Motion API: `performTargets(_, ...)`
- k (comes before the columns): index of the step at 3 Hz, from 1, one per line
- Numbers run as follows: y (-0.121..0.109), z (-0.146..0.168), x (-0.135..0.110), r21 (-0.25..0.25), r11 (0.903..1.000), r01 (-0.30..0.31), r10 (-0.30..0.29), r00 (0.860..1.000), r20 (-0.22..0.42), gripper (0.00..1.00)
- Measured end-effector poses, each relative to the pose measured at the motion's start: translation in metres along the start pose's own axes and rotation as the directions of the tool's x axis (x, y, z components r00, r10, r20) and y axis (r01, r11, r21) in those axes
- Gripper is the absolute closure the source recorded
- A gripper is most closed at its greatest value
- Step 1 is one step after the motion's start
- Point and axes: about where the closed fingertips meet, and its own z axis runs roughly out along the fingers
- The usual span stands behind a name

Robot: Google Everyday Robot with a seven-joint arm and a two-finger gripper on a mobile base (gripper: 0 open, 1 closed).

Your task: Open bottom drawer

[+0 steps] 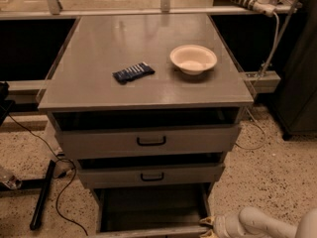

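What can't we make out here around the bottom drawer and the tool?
All in the camera view:
Bottom drawer: front panel and handle cut off by the lower frame edge.
Tool, at that drawer's front right corner: partly cut off by the same edge; contact with the drawer unclear.
Top drawer and middle drawer: contents hidden in shadow.
Dark packet on the cabinet top: print too small to read.

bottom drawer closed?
No, the bottom drawer is pulled out with its inside open to view, and the gripper is at its front corner on the picture's right.
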Motion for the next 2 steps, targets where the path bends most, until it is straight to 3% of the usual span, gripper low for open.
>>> performTargets(1, -0.001, -0.002, -0.002, 0.006, 1.0, 0.007, -0.007, 1.0, -0.001, 1.0)
performTargets(2, 0.012, -0.005, 0.0, 0.012, 0.9999, -0.008, 0.008, 1.0, -0.002, 0.81)
